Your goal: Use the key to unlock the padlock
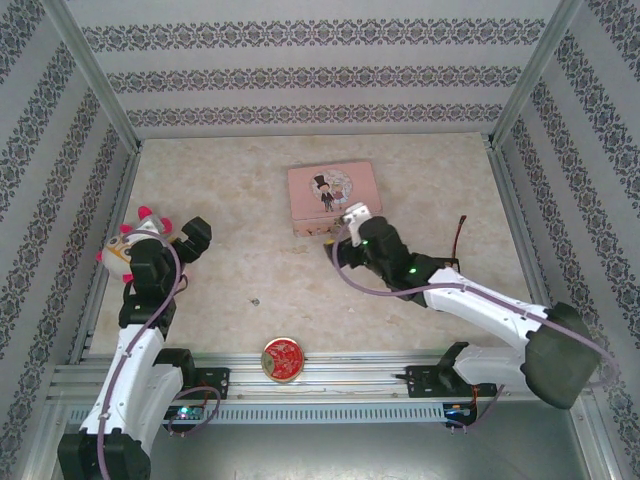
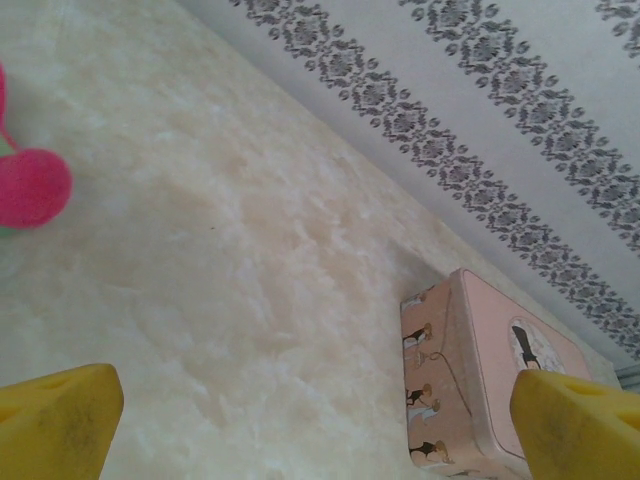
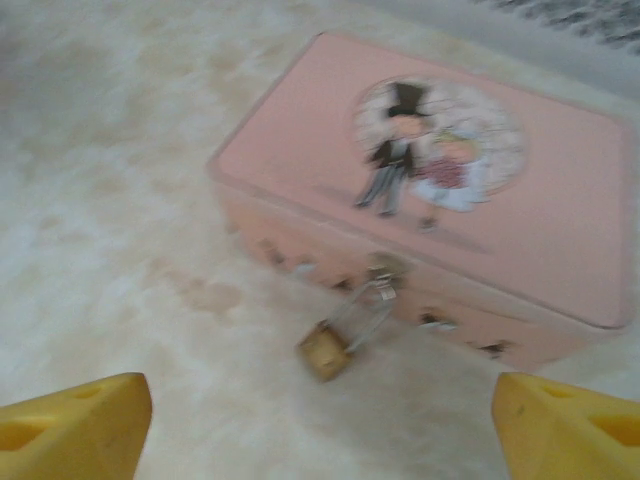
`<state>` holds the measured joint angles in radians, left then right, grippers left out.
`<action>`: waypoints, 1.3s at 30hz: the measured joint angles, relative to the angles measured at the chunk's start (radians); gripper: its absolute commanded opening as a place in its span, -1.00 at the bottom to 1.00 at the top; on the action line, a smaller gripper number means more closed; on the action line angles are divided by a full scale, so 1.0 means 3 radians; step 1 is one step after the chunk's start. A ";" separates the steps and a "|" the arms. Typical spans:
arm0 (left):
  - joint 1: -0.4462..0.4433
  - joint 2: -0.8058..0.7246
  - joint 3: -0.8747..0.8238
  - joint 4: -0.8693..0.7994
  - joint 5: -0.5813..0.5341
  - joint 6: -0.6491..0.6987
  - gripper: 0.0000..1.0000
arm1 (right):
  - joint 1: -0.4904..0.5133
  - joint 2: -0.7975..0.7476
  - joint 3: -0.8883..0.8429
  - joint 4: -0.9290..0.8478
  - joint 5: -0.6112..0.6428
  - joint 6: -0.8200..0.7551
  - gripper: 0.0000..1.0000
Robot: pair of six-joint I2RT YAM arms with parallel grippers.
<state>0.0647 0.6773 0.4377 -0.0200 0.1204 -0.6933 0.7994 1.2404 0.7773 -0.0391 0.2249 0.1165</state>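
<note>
The padlock (image 3: 328, 347) hangs off the front of the pink tin box (image 3: 430, 170), centre frame, touching the cream marbled table (image 3: 120, 200). Striped floral wallpaper (image 1: 300, 75) surrounds it. The left gripper (image 2: 315, 420) and right gripper (image 3: 320, 425) both gape empty.

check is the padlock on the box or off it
On: the padlock hangs by its shackle from the box's front hasp. Locked or not: cannot tell.

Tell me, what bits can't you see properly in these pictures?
- Padlock: blurred in the right wrist view, so its keyhole can't be made out. From above, the right gripper covers it.
- Plush toy: the left arm hides part of it from above, and the edge of the left wrist view cuts it off.
- Tiny speck on the table: too small to name.
</note>
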 measured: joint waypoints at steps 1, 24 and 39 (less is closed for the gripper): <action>0.0000 -0.0001 0.0046 -0.0092 -0.0031 -0.0010 0.99 | 0.0117 0.0079 0.0079 -0.0097 -0.0004 0.0053 0.58; 0.0000 0.0304 0.0690 -0.1390 -0.0619 0.0151 0.99 | 0.1054 0.2317 0.2251 -0.1696 -0.0470 0.0511 -0.37; 0.0000 0.0259 0.0696 -0.1409 -0.0680 0.0195 0.99 | 0.1213 0.3236 0.3272 -0.2215 -0.0458 0.0464 -0.35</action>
<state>0.0647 0.7551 0.6464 -0.4427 -0.0837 -0.6350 1.1633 2.2112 1.7588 -0.7036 0.0875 0.2558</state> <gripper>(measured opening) 0.993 0.318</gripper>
